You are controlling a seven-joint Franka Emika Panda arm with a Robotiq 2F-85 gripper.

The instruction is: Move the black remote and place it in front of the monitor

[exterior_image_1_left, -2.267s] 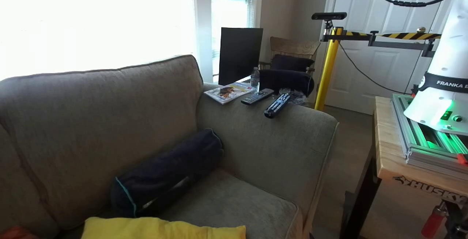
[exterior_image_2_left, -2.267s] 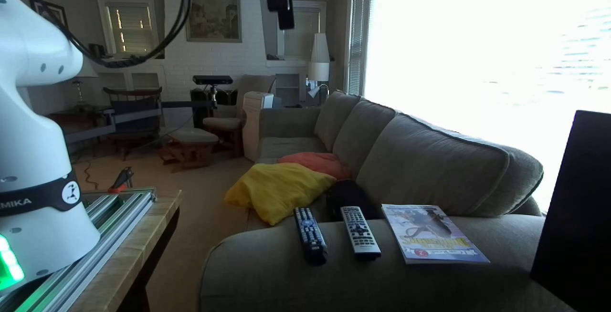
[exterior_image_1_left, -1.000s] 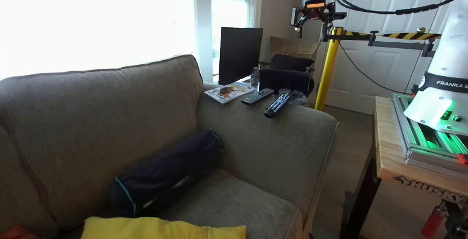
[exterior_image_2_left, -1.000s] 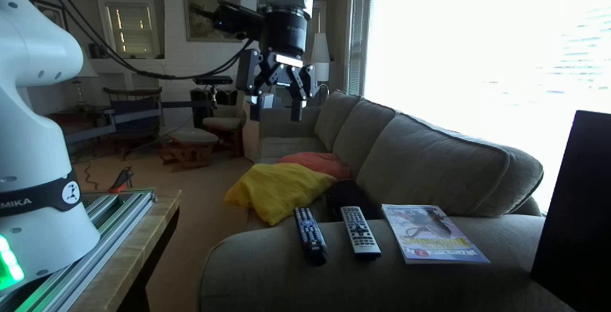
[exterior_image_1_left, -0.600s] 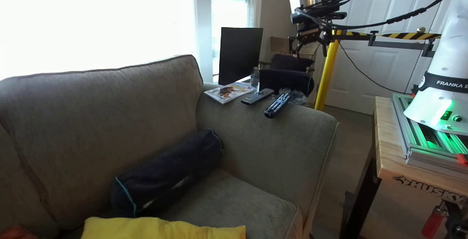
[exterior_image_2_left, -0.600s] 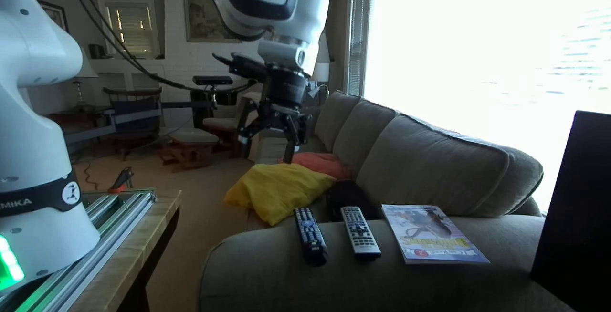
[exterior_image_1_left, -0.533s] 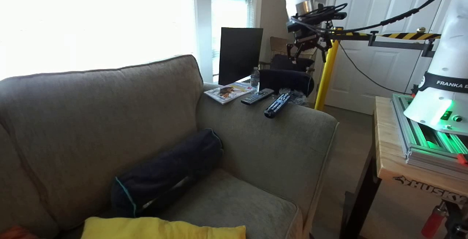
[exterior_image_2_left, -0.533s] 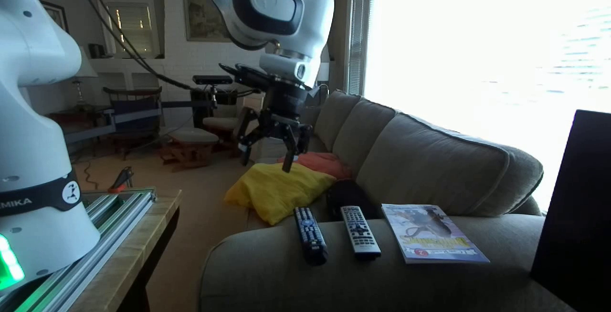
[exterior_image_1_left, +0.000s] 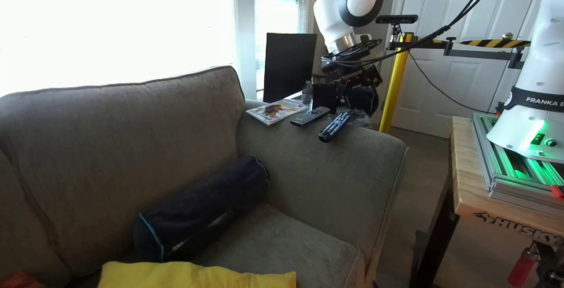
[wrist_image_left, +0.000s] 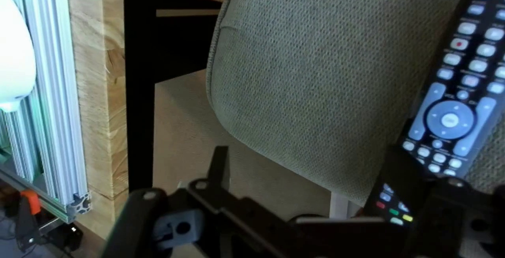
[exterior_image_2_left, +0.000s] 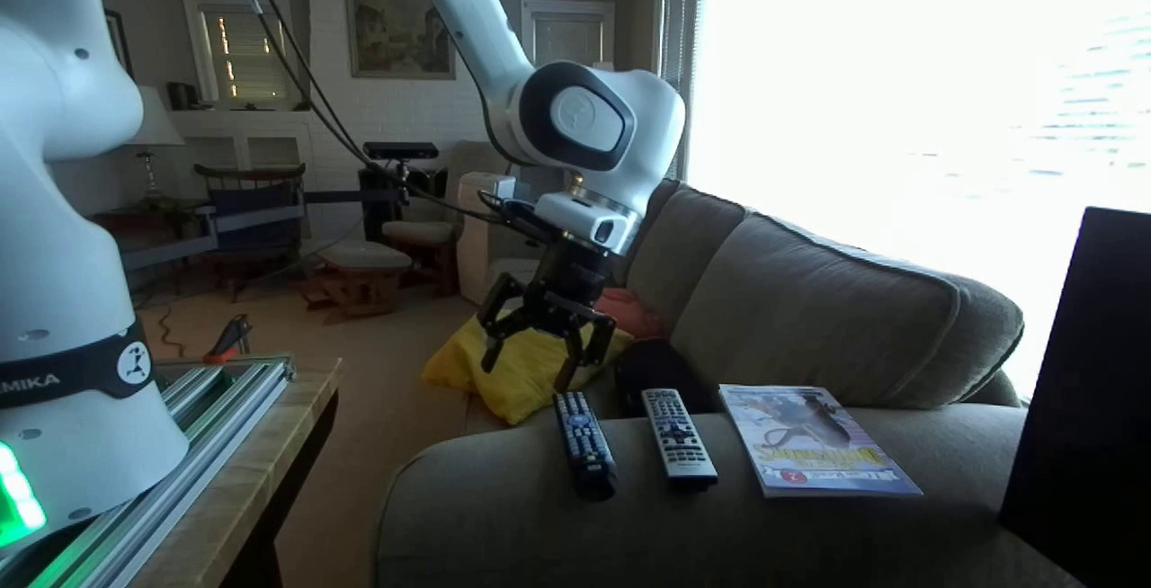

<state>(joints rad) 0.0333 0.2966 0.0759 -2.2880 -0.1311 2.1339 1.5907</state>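
The black remote (exterior_image_1_left: 334, 127) lies on the sofa arm in both exterior views (exterior_image_2_left: 586, 446). It also shows large at the right of the wrist view (wrist_image_left: 459, 88). My gripper (exterior_image_2_left: 528, 370) is open and empty, just above the remote's far end in that exterior view. In the wrist view my gripper (wrist_image_left: 309, 161) has its jaws wide apart, and the right one overlaps the remote's lower part. Whether it touches the remote I cannot tell. The monitor (exterior_image_1_left: 289, 65) stands upright behind the sofa arm; its dark edge shows in an exterior view (exterior_image_2_left: 1088, 399).
A paler grey remote (exterior_image_2_left: 681, 440) lies beside the black one. A magazine (exterior_image_2_left: 814, 444) lies between it and the monitor. A water bottle (exterior_image_1_left: 307, 95) stands near the magazine. The sofa back (exterior_image_1_left: 132, 147) rises alongside; a wooden workbench (exterior_image_1_left: 467, 169) carries the robot base.
My arm has come down from the top of the exterior views to just over the sofa arm, near the black remote. The gripper stays open. The remotes and magazine have not moved.
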